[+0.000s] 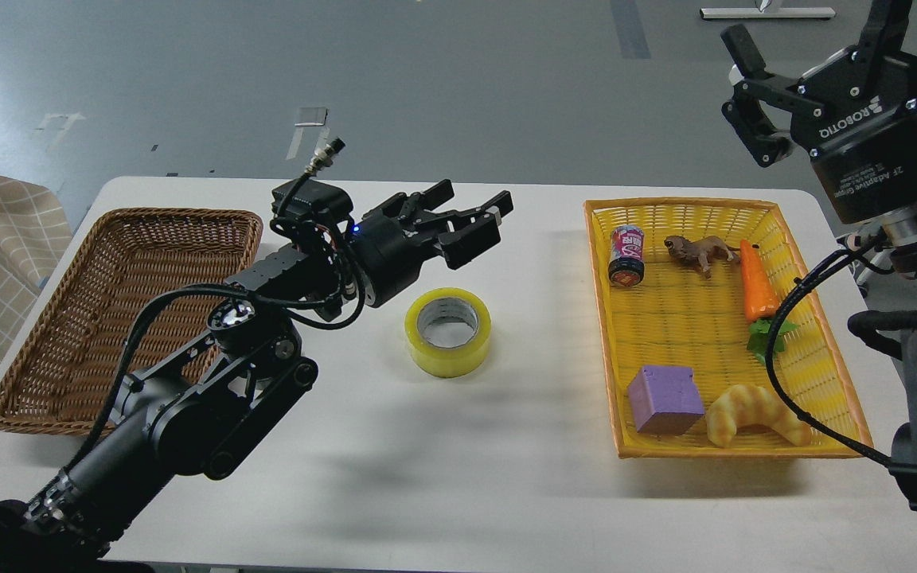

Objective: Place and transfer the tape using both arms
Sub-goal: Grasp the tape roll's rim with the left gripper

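Note:
The yellow tape (448,331) lies flat on the white table (427,461), near the middle, its grey-white core facing up. My left gripper (474,208) is open and empty. It points right and hovers well above and behind the tape, not touching it. My right gripper (745,83) is open and empty, held high at the upper right, above the far end of the yellow basket (840,374).
The yellow basket holds a small can (626,255), a toy animal (697,251), a carrot (758,288), a purple block (665,399) and a croissant toy (755,415). An empty brown wicker basket (108,318) sits at the left. A black cable (793,350) hangs over the yellow basket.

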Tool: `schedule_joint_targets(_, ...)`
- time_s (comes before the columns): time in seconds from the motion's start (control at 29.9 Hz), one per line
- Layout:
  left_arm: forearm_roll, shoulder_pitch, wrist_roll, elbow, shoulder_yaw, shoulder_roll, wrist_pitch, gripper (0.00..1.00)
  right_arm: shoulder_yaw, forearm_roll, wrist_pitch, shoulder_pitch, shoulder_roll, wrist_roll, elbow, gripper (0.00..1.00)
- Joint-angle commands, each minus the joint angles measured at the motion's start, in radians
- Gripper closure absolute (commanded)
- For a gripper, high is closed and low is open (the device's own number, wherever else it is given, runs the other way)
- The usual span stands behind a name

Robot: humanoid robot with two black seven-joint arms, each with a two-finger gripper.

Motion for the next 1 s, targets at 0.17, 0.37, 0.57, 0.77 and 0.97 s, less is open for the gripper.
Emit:
schedule_joint_targets(0.17,0.006,-0.056,0.011,0.069,0.162,0.085,-0.001,0.02,0.027,0.001,0.000,-0.012,-0.003,0.000,0.010,0.00)
schedule_joint_targets(0.37,0.006,-0.074,0.011,0.088,0.229,0.186,0.001,0.02,0.045,0.001,-0.001,-0.010,-0.006,0.000,0.010,0.00)
schedule_joint_targets(0.57,0.006,-0.088,0.011,0.088,0.288,0.260,0.001,0.02,0.047,0.003,0.002,-0.009,-0.006,-0.003,0.027,0.00)
schedule_joint_targets(0.77,0.006,-0.074,0.011,0.115,0.308,0.263,-0.001,0.02,0.045,0.003,0.003,-0.010,-0.008,-0.006,0.029,0.00)
schedule_joint_targets(0.97,0.006,-0.076,0.007,0.146,0.311,0.221,-0.002,0.02,0.042,0.001,0.000,-0.021,-0.008,-0.006,0.027,0.00)
